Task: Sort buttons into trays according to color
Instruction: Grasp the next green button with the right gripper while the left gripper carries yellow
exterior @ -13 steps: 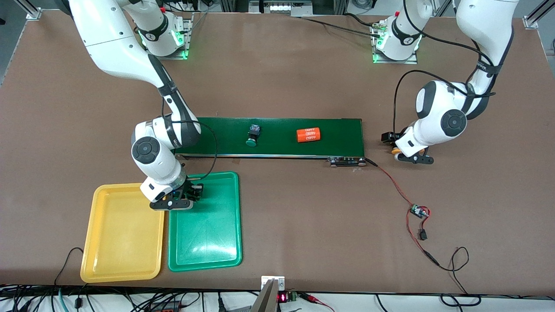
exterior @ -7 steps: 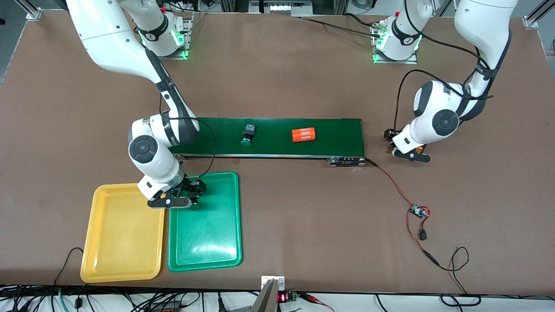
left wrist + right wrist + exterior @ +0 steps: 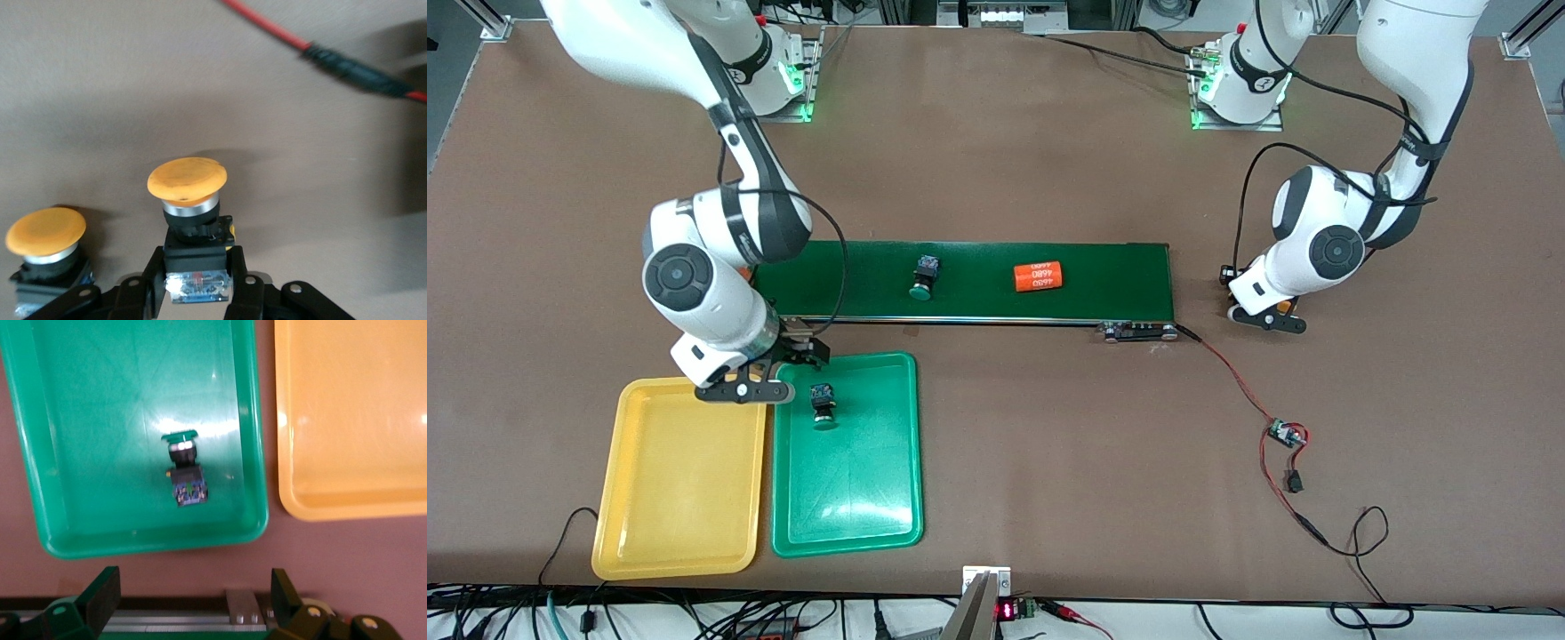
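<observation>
White and bent at the elbow, the right arm holds the right gripper [image 3: 778, 373] above the green tray's [image 3: 889, 498] rim, jaws spread and empty; a green button [image 3: 823, 405] lies in that tray just below it, the yellow tray [image 3: 685, 524] alongside. The left arm folds down to the bench [image 3: 1005, 160], where the left gripper [image 3: 197, 283] is clamped on a yellow button [image 3: 189, 200], a second yellow button [image 3: 45, 243] just beside it.

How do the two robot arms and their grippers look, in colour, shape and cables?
Both arms are glossy white with rounded shells, dark grey round joint caps and black bands. Black cables run along each. The left gripper and right gripper are black, with flat black bars carrying the jaws. Green lights glow at both bases.
</observation>
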`<action>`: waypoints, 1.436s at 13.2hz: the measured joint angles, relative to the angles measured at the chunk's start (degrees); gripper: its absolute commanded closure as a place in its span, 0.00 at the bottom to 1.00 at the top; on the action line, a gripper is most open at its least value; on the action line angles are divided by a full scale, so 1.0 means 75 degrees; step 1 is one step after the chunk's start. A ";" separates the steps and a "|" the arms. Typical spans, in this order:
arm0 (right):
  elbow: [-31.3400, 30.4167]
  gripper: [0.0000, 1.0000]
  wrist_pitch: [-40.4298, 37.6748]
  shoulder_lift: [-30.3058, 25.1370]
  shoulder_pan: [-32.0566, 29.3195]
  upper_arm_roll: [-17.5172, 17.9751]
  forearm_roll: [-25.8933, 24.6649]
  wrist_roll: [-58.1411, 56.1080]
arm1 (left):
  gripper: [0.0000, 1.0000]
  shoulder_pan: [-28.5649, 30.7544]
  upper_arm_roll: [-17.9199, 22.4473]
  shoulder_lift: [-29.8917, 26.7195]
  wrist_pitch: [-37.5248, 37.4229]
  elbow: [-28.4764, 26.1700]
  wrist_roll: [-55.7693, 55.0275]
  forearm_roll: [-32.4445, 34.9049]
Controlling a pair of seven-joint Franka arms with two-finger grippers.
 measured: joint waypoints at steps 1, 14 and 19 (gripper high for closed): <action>-0.0011 0.00 -0.0343 -0.0183 0.0092 0.0033 0.0002 0.0202 | 0.81 -0.0025 -0.0154 -0.0168 -0.0485 0.0239 -0.0017 -0.0003; -0.2133 0.00 0.0534 -0.0758 0.0511 0.1401 0.0292 0.3506 | 0.00 -0.0949 -0.1526 0.0130 -0.1051 0.1320 -0.1150 -0.2071; -0.2210 0.00 0.0896 -0.0404 0.0601 0.1429 0.0362 0.3792 | 0.00 -0.0920 -0.1507 -0.0104 -0.1050 0.1448 -0.1237 -0.2086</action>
